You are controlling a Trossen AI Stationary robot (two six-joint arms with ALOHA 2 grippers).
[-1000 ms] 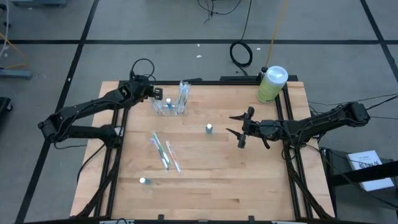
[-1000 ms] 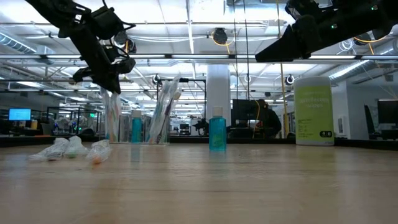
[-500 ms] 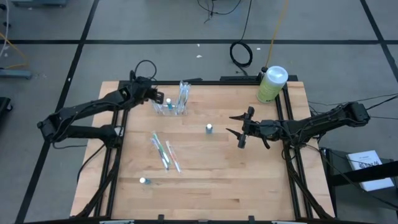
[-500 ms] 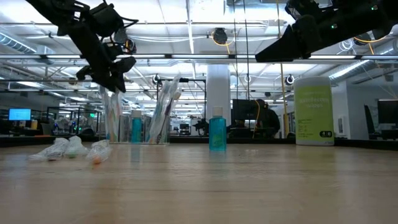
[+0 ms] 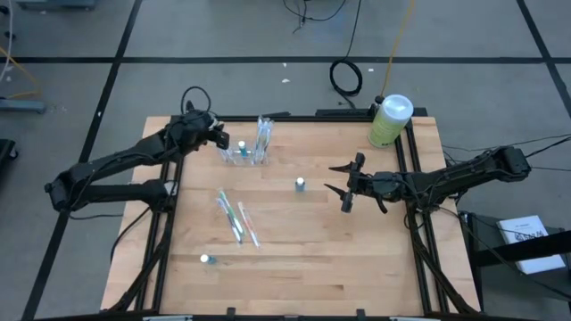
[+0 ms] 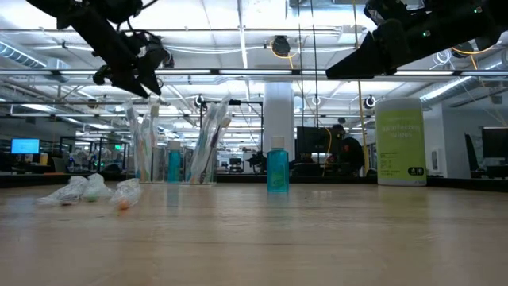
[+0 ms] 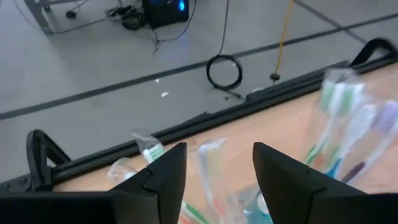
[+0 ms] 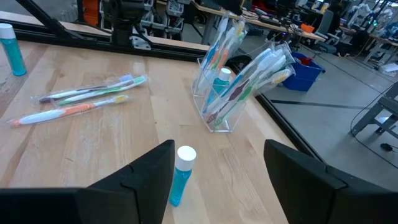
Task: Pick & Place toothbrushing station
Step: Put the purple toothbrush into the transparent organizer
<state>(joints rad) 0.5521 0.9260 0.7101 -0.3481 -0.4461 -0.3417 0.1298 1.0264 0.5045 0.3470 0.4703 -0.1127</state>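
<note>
The toothbrushing station [image 5: 246,150], a clear holder with wrapped toothbrushes standing in it, rests on its base at the table's far left, also in the low view [image 6: 181,151] and the right wrist view [image 8: 229,84]. My left gripper [image 5: 217,135] hangs open just above and left of the station [image 7: 348,124], over a wrapped toothbrush [image 6: 144,143] standing in the left compartment. My right gripper [image 5: 344,187] hovers open at mid-right. A small blue bottle [image 8: 180,174] stands upright ahead of its fingers, apart from them.
Three wrapped toothbrushes [image 5: 235,221] lie flat left of centre. Another small bottle [image 5: 205,259] stands near the front left. A large green bottle with a white cap [image 5: 390,120] stands at the far right corner. A black rail [image 7: 186,124] runs along the table's far edge.
My left gripper has opened, letting go of the wrapped toothbrush's top, and has risen and drawn back toward the table's left edge. The toothbrush stays standing in the station's left compartment.
</note>
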